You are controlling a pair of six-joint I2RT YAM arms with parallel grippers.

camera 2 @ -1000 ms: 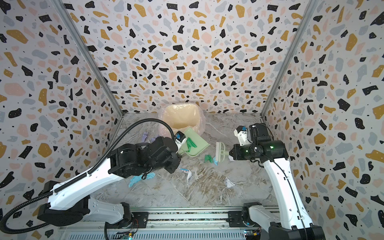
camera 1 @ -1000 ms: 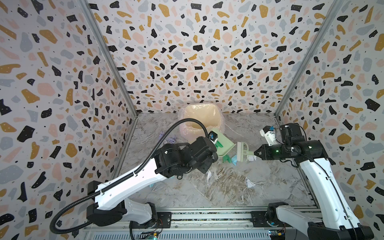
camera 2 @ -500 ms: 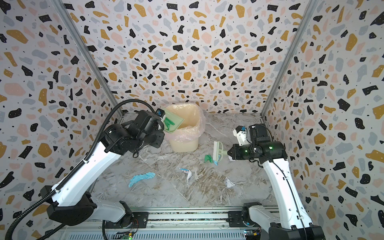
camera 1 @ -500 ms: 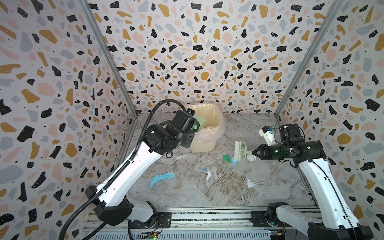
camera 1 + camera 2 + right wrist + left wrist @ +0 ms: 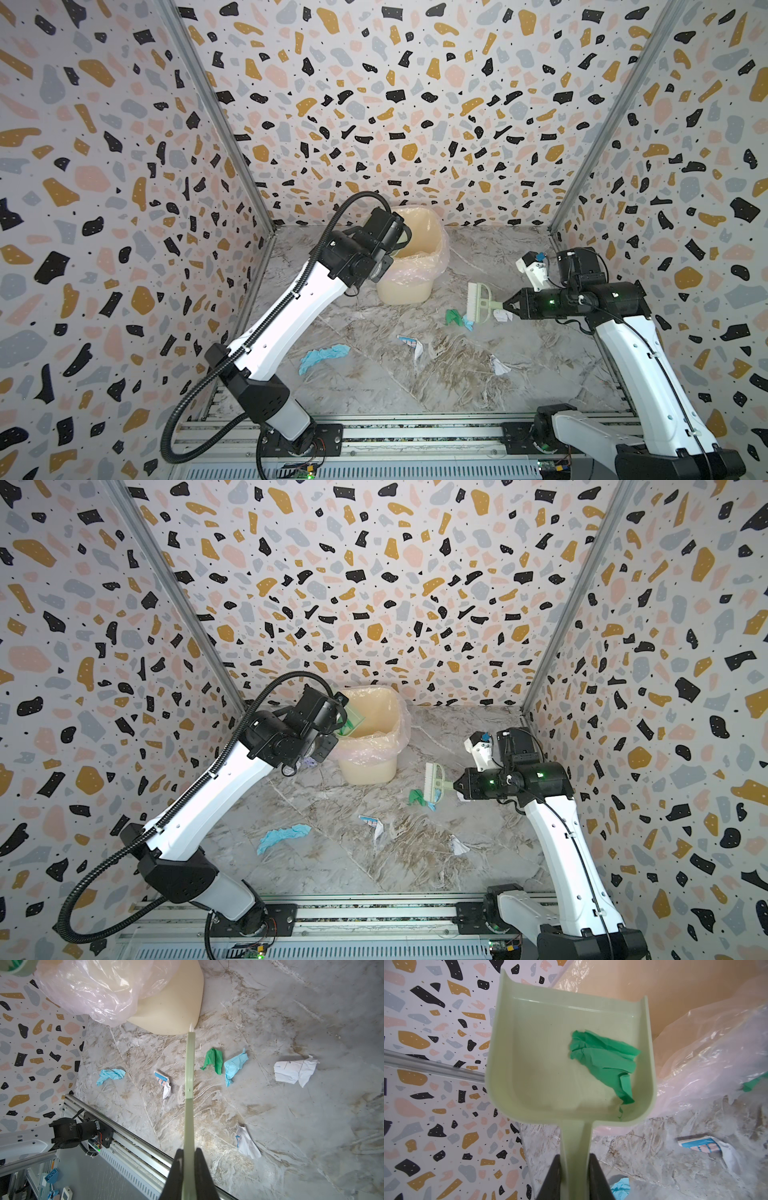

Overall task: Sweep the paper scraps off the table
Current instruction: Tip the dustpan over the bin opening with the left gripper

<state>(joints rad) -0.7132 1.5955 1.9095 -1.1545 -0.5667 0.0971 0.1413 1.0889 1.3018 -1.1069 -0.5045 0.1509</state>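
Observation:
My left gripper [image 5: 576, 1159] is shut on the handle of the pale green dustpan [image 5: 550, 1064], held over the bin's rim [image 5: 351, 723]. A green paper scrap [image 5: 604, 1061] lies in the pan. My right gripper [image 5: 188, 1151] is shut on the handle of the pale green brush [image 5: 478, 301], whose bristles are held above the table [image 5: 519, 395]. Several paper scraps lie on the table. A green one [image 5: 214, 1059] and a light blue one [image 5: 234, 1068] sit by the brush. A white printed one [image 5: 295, 1071] is close to my right gripper.
The cream bin [image 5: 409, 286] with its pink liner [image 5: 93, 991] stands at the back middle. More scraps lie toward the front: light blue [image 5: 322, 356], printed [image 5: 411, 344] and white [image 5: 498, 365]. A lavender bit [image 5: 309, 762] shows under my left wrist.
My left arm has carried the dustpan from beside the brush back left to the bin's rim. The right arm and brush have barely moved.

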